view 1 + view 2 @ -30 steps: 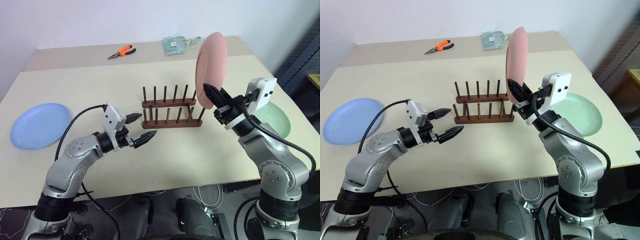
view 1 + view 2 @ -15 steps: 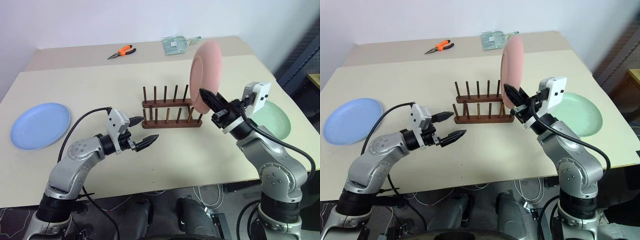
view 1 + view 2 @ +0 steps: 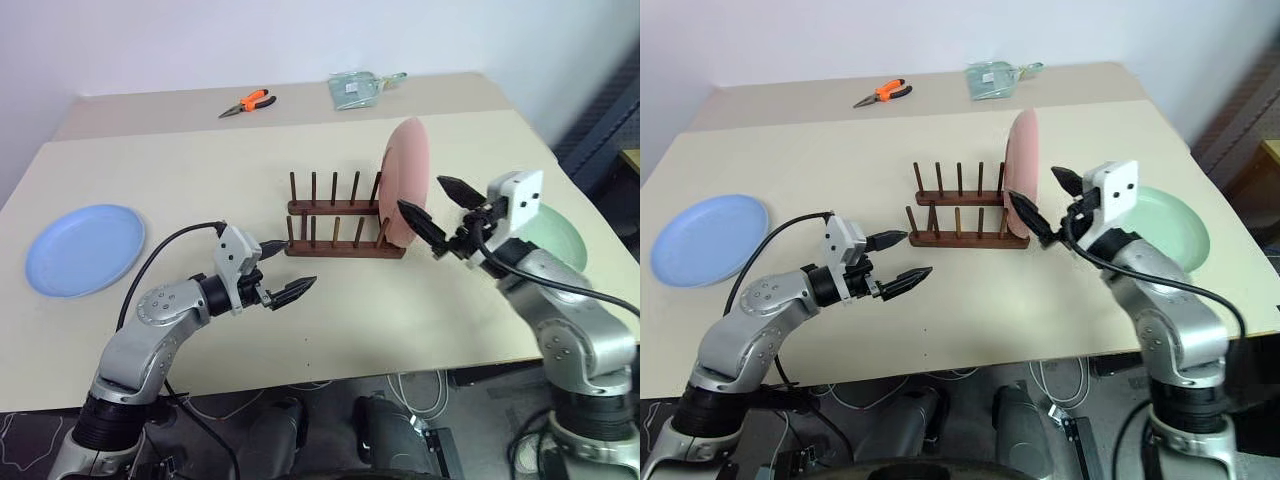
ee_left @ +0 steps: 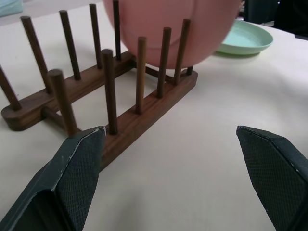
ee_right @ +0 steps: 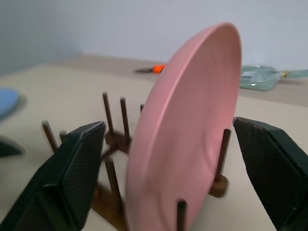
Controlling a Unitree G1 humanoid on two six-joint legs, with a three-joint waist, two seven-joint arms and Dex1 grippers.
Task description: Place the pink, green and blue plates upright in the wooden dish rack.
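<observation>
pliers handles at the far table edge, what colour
Orange handles on the small pliers, clearest in the left eye view.

Orange pliers (image 3: 245, 102), bag (maybe plastic) (image 3: 358, 88)

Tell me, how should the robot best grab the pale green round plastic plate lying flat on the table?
Probably by its rim. The pale green round plastic plate lies flat and shallow on the beige table, so only the raised edge offers purchase. The open right gripper is nearest; it could come from the near side, one finger over the rim, one under.
</observation>
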